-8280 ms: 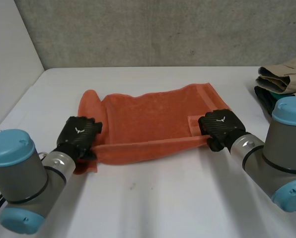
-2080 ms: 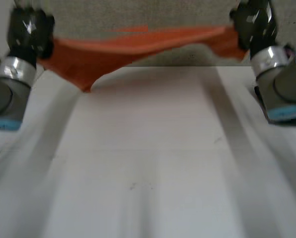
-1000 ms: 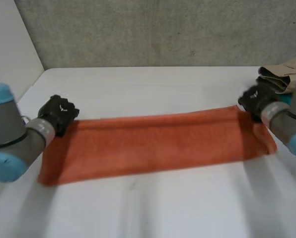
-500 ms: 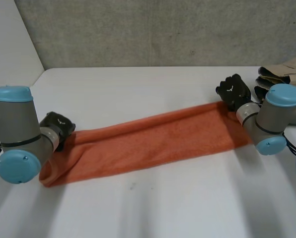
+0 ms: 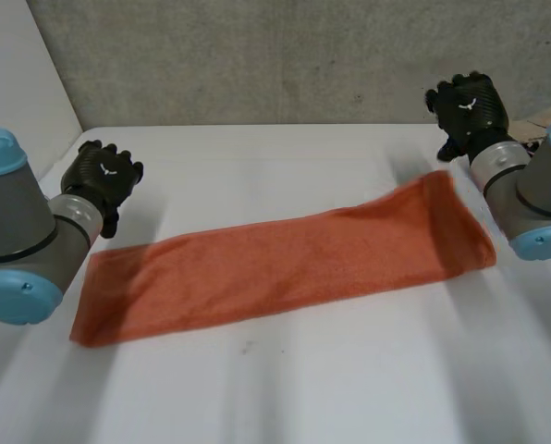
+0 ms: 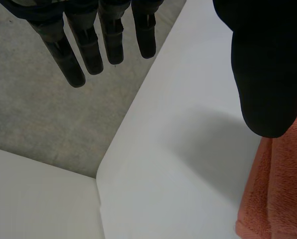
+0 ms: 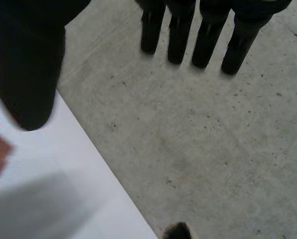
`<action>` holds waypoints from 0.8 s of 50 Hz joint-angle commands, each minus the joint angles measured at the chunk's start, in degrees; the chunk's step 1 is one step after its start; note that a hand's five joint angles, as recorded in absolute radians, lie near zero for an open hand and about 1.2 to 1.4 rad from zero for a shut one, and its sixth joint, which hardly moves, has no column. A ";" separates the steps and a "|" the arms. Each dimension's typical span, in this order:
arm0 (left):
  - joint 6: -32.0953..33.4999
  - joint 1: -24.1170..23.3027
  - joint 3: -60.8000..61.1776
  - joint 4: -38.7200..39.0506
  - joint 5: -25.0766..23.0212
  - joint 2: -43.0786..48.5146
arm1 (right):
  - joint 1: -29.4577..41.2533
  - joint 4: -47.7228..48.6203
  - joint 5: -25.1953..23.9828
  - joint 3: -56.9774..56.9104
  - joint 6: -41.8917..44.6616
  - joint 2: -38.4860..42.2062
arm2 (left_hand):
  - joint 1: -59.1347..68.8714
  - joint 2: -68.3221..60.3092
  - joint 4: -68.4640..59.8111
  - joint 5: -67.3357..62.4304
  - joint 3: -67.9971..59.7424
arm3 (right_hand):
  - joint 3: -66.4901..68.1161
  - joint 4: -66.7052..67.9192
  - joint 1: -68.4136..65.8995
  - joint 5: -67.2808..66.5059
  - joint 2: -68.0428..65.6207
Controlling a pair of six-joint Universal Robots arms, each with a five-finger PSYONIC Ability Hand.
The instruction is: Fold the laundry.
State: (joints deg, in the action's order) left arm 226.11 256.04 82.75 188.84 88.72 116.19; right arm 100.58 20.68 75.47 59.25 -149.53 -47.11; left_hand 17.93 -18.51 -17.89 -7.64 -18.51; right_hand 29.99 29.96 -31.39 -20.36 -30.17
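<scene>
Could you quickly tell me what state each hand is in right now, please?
Left hand: open, holding nothing.
Right hand: open, holding nothing; neither hand grips the orange towel.

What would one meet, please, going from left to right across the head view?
In order: left arm → left hand → orange towel, spread on the white table → right hand → right arm.
</scene>
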 commanded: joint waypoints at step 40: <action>-8.67 0.34 15.69 3.55 -5.31 -12.92 | -1.53 -9.47 6.61 -3.61 1.00 10.18 | 1.54 -0.96 -1.57 -1.83 -0.96 | -19.99 -19.96 21.39 20.36 20.17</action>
State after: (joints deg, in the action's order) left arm 217.36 256.17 98.56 191.39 83.27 102.96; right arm 98.99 2.60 80.72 58.97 -148.81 -42.65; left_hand 17.94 -18.51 -17.90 -7.64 -18.51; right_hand 12.08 12.20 -12.75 -2.77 -12.00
